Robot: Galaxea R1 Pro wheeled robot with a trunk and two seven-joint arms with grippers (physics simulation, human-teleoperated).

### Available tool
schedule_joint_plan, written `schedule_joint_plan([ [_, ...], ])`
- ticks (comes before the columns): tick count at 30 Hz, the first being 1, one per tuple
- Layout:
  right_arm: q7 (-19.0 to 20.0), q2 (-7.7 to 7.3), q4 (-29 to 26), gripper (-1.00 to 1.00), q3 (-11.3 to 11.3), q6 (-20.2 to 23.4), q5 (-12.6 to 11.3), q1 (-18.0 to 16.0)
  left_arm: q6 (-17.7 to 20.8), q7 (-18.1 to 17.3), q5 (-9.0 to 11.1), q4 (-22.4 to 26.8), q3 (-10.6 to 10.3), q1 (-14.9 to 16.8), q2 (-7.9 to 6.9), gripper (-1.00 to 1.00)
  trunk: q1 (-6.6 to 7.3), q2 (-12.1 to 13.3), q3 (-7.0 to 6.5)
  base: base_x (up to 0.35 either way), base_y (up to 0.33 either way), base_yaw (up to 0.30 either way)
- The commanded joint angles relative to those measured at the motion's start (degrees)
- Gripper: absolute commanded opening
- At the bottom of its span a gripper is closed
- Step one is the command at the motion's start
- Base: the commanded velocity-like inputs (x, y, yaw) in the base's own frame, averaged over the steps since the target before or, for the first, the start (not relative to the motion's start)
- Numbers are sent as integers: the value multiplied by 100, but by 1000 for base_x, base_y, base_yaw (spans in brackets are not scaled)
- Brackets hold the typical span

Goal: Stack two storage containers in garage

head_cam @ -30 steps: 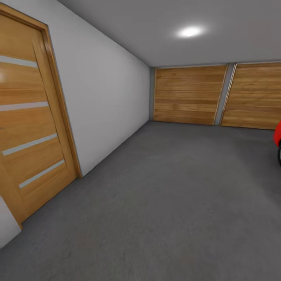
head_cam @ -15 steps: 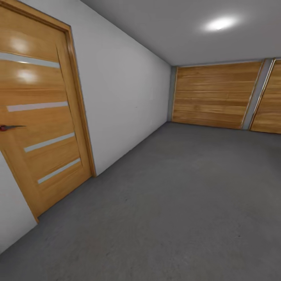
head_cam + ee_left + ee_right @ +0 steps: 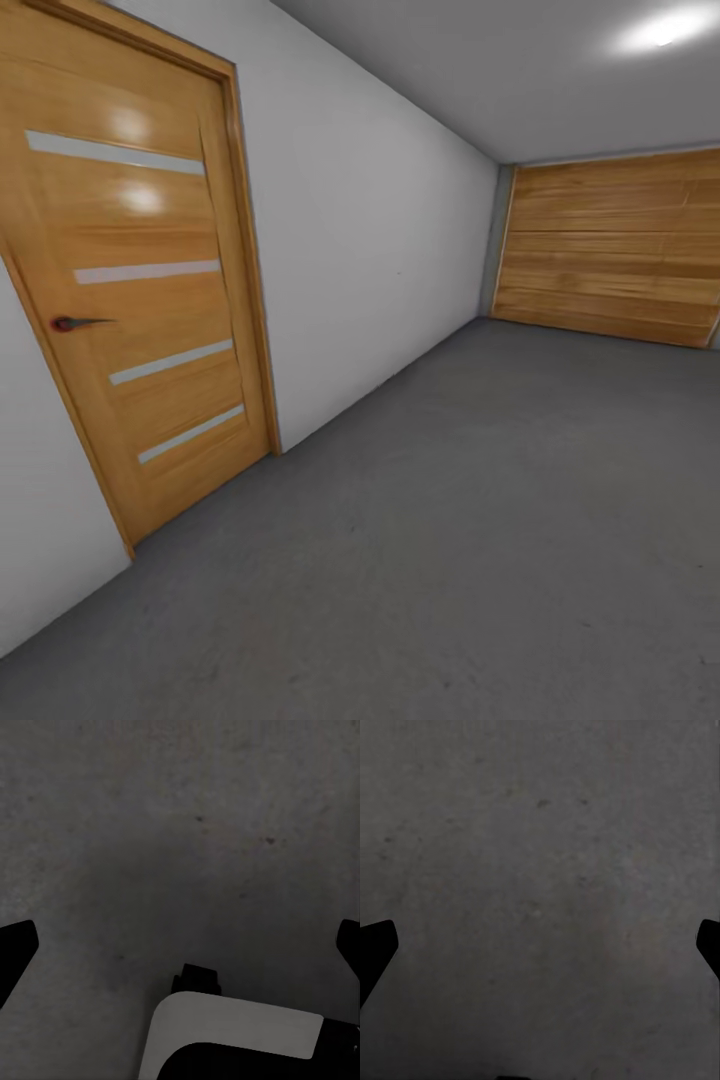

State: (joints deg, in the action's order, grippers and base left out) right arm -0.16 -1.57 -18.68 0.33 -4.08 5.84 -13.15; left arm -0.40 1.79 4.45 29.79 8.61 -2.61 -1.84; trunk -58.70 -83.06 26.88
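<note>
Containers: cannot tell where from here, and nothing orange-red on this stretch of floor (image 3: 450, 520). Standing in the garage, close to a wooden door (image 3: 150, 300) in the white wall (image 3: 370, 250). Spread wide on the left jaws, hanging over bare floor with nothing between them; same on the right jaws, wide apart and holding nothing. Probably time to go and fetch a container, since nothing is in hand to put down or stack. Could go wrong by turning too tight beside the door and bumping its frame or the handle (image 3: 75, 323) with an arm. Could also scrape the wall by rolling too near it, because it runs close along the left. Might catch the low-hanging jaws on the floor if lowered more. Lots of open room ahead and to the right, all flat grey floor up to the big wooden garage door (image 3: 610, 250) at the far end. Tight only on the left, along the wall and door edge.
</note>
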Motion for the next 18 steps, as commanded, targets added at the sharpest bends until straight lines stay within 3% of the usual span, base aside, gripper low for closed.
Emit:
schedule_joint_plan([
  [1,-2,-3,4,100,2,-14,58,-3,-4,15,47,9,-9,-3,0,100,-3,-2,5,314,-120,300],
  [18,-2,-2,4,100,2,-14,58,-3,0,15,47,9,-9,-3,0,100,-3,-2,5,314,-120,299],
])
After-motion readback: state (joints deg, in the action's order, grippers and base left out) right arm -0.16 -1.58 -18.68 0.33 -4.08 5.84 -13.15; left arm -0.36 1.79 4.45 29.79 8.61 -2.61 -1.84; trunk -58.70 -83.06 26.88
